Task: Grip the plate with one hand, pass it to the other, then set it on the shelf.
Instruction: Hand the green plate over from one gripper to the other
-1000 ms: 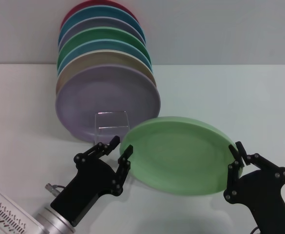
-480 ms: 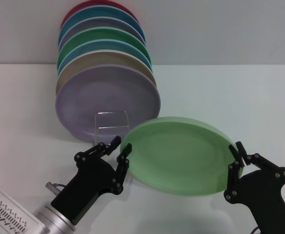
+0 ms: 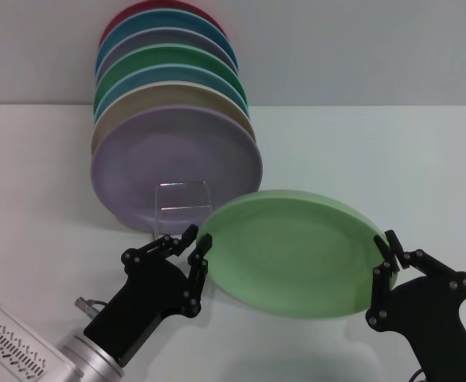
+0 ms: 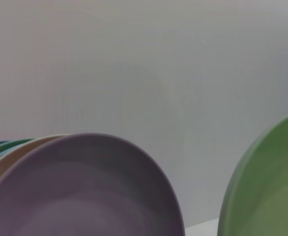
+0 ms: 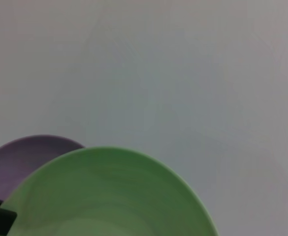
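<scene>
Holding round matte pale mint-green plate (image 3: 292, 253) by right rim: right gripper (image 3: 384, 270), all-black wrist, fingers pinched on edge. Plate airborne, tilted, near centre. Left gripper (image 3: 191, 248), silver-grey wrist, at plate's left rim; fingers straddle edge w/ narrow gap, contact unclear. Thin silver wire rack (image 3: 183, 207) just beyond, in front of lavender plate (image 3: 177, 167) leading upright stack. Risks: right releases before left clamps → plate drops; shallow bite → plate pivots; swing toward rack may clip lavender plate.

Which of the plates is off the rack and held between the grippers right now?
The pale mint-green plate, held between the left gripper and right gripper; the other plates stand stacked behind, lavender plate foremost.
</scene>
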Tool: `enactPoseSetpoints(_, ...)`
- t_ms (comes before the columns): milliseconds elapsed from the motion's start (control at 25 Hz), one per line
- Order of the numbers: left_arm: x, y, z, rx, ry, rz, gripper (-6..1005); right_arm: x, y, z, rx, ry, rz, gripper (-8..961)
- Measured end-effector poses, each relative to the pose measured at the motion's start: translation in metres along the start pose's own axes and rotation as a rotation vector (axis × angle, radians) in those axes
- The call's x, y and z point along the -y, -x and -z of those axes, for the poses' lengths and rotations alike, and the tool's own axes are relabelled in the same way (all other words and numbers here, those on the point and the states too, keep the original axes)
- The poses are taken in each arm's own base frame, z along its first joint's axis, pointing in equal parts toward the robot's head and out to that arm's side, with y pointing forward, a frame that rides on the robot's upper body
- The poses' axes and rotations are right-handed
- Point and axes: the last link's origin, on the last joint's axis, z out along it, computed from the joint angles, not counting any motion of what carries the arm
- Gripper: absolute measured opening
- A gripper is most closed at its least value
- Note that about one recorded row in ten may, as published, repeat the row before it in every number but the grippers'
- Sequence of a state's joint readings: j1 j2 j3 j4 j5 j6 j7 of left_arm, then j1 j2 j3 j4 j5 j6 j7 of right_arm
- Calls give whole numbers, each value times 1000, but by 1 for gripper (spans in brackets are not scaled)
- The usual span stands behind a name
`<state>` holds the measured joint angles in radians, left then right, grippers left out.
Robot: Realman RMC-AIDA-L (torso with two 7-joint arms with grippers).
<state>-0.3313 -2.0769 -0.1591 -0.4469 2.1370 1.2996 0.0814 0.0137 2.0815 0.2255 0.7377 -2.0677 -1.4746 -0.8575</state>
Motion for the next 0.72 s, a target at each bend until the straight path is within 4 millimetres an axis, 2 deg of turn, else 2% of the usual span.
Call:
enactPoseSetpoints(600,-1,1,0,9,7,-3,157,0,0,0,1,-1,2,20)
enactPoseSetpoints(720,-1,1,-1,7,9,-3,124,0,0,0,0,0,3,20)
